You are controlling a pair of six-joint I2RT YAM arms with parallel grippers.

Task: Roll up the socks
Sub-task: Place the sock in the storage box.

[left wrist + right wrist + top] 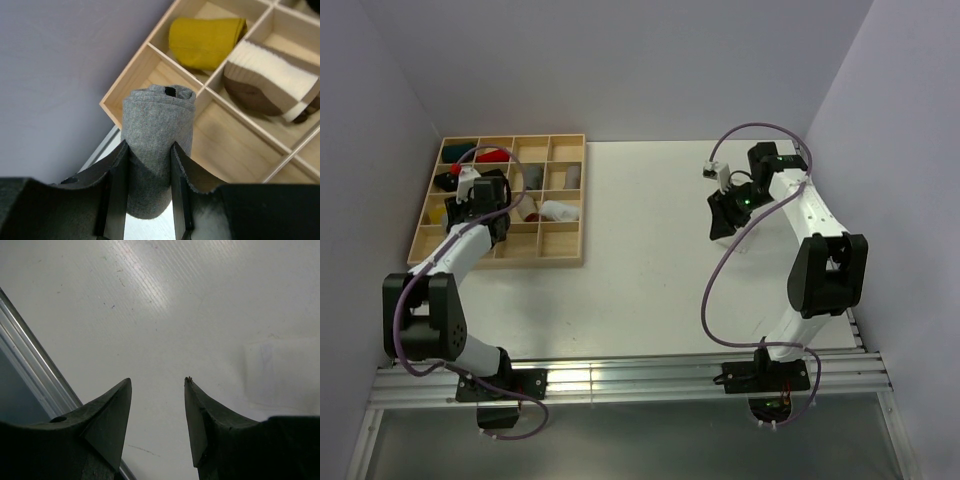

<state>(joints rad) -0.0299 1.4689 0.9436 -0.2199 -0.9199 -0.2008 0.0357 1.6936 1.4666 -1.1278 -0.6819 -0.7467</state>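
Our left pincer (149, 150) is partly closed, its two jaws pressing the sides of the grey sock (157, 120), which is already wound into a tight roll and sticks out past the tips. Just beyond the tips and below lies the corner compartment of the wooden tray (175, 66); further out to the right sit a yellow bundle (205, 40) and a white-and-brown bundle (270, 82). We judge the rolling of this sock done and the stowing in hand: next, lower the roll into that compartment and let go without it unwinding. The left arm stretches forward over the tray, wrist tipped down. Our right pincer (159, 381) stands open and empty above the table (175, 300), arm folded.
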